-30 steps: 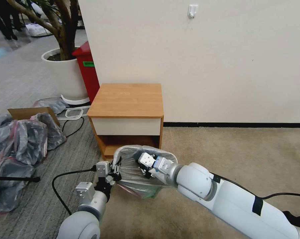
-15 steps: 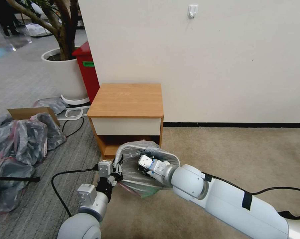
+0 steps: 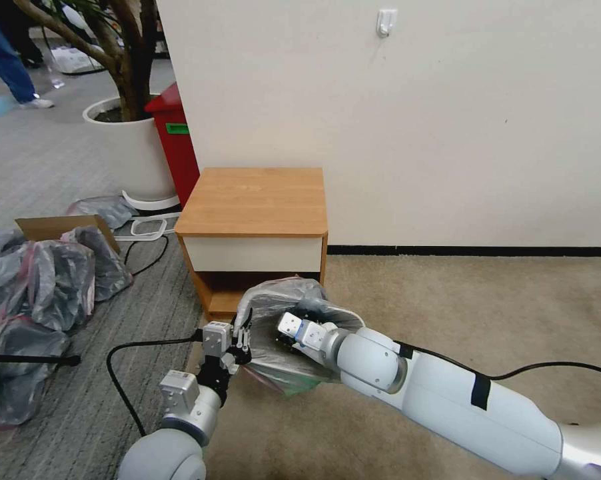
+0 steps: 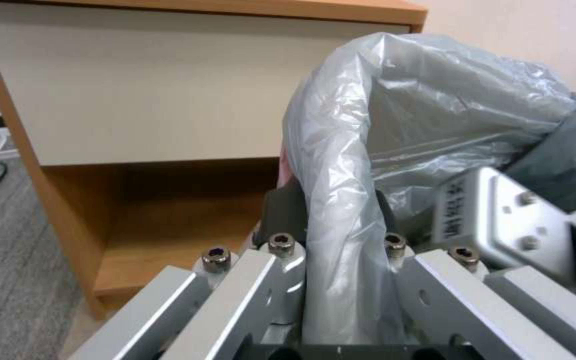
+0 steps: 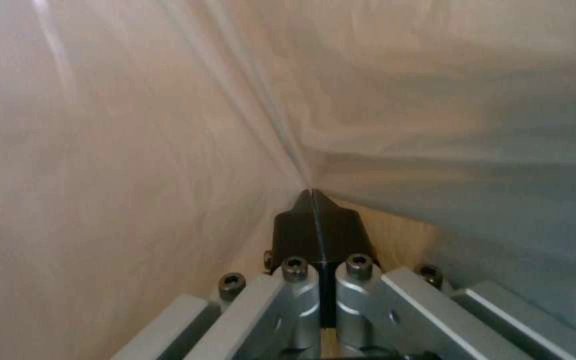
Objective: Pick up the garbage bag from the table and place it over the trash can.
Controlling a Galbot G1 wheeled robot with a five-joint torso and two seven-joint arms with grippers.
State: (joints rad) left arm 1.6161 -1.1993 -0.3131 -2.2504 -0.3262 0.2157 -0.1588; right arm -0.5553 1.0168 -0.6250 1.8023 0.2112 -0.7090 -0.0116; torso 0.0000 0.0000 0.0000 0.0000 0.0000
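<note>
The counter [image 3: 254, 200], a low wooden unit with a white drawer front, is standing against the wall with its top bare. Directly in front of its open shelf, the garbage bag [image 3: 280, 313] is draping over the trash can (a greenish base [image 3: 299, 385] is showing beneath the plastic). The right gripper [image 5: 313, 200] is sitting inside the bag, its tips pinching a fold of film. The left gripper [image 4: 331, 210] is clamping the bag's left edge.

Grey garbage bag [image 3: 277, 313], seemingly over bin
</note>
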